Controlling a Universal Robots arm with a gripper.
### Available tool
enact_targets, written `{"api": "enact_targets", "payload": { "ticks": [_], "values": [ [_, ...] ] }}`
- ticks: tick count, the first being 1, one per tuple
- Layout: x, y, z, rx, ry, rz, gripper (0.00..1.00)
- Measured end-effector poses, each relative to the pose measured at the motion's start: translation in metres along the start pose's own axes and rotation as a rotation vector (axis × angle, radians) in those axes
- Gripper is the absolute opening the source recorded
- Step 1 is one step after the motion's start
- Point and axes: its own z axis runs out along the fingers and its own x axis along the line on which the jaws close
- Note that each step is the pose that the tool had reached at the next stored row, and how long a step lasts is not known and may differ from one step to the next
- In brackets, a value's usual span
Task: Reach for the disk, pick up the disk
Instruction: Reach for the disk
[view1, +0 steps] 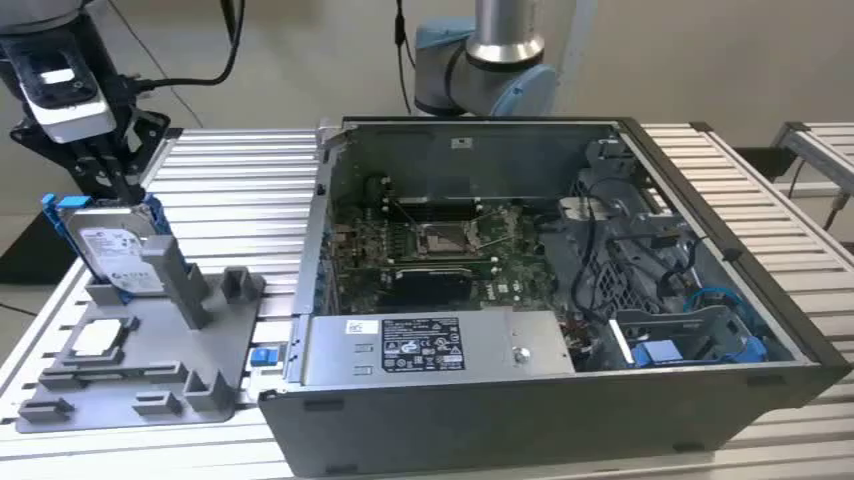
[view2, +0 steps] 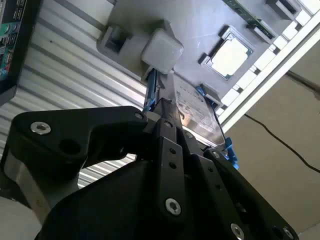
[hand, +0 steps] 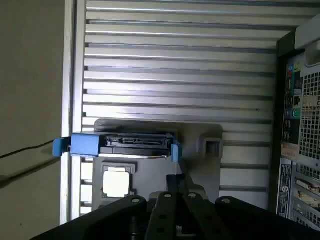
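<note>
The disk (view1: 114, 250) stands on edge in a grey fixture (view1: 140, 375) at the exterior view's left, its white label facing the camera and its blue frame showing at the top corners. My gripper (view1: 120, 190) comes down from above by the disk's top edge and is shut, with nothing between its fingers. In the second wrist view, the black fingers (view2: 165, 125) are closed together near the disk's blue rail. The first wrist view looks down on the disk's connector edge (hand: 125, 144), with the gripper (hand: 176, 170) near one end.
A small square silver chip (view1: 100, 340) lies in the fixture beside the disk. An open computer case (view1: 534, 300) with a silver power-supply box (view1: 427, 345) stands to the exterior view's right. Another arm's base (view1: 481, 70) rises behind it. Ribbed aluminium table (view1: 240, 190) surrounds the fixture.
</note>
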Motion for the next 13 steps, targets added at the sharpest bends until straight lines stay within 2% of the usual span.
{"api": "enact_targets", "payload": {
  "ticks": [13],
  "values": [
    [0.0000,0.0001,0.0000,0.0001,0.0000,0.000,0.00]
  ]
}}
